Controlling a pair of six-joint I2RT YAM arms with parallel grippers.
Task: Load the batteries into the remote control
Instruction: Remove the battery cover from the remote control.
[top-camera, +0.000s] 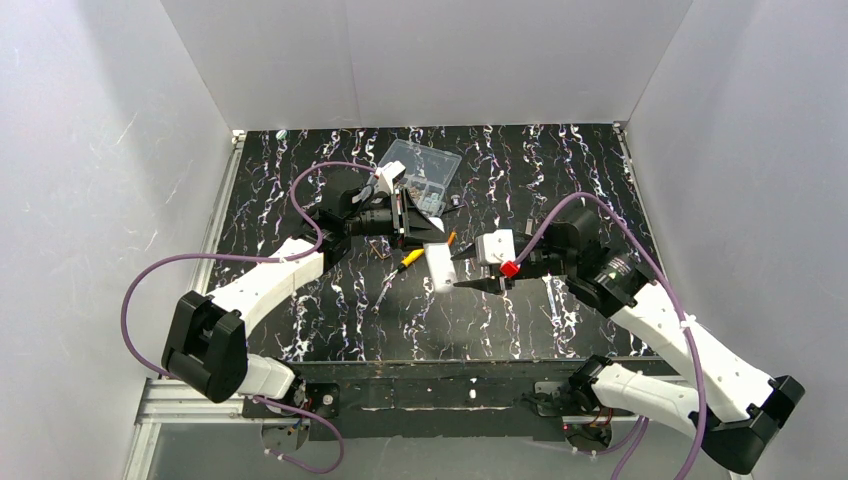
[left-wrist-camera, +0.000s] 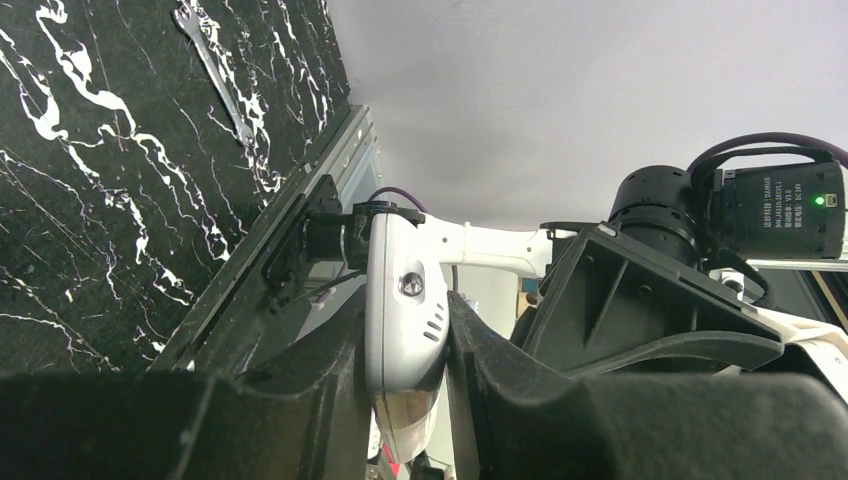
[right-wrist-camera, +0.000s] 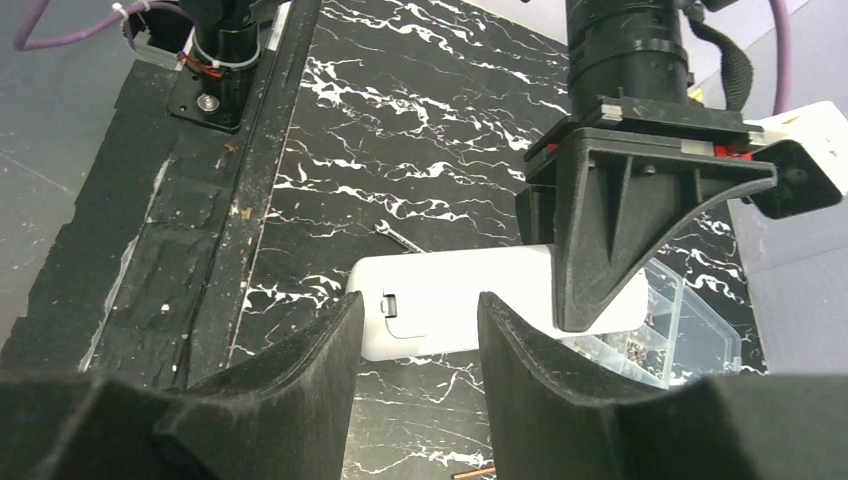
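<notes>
- White plastic, slim and oblong: the remote control (right-wrist-camera: 430, 290) is clamped near one end by the left gripper (left-wrist-camera: 405, 340), whose fingers are closed on it from both sides. The right wrist view shows its plain back, with a small latch (right-wrist-camera: 390, 303) towards the free end. I cannot tell whether it rests on the table (top-camera: 300, 200) or hangs just above it.
- The right gripper (top-camera: 466, 271) hovers at that free end, jaws moderately apart and holding nothing — the latch lines up with the gap between them.
- One battery (right-wrist-camera: 474, 472) shows only as a copper sliver on the table at the bottom edge of the right wrist view, below the remote. I cannot find the second.
- As I judge it, the cover looks closed, so the step in hand is opening it, and loading has not begun.
- To do this well, the left grip needs to be firm and clear of the cover so the lid can move. The right gripper should bring one fingertip onto the latch and push along the remote's length rather than pinch the body — a squeeze across it could jam the cover or twist the remote out of the hold.
- Further out, the screwdriver (top-camera: 410, 258) lies just beside the remote, and the clear box (top-camera: 420, 165) sits beyond the left arm.
</notes>
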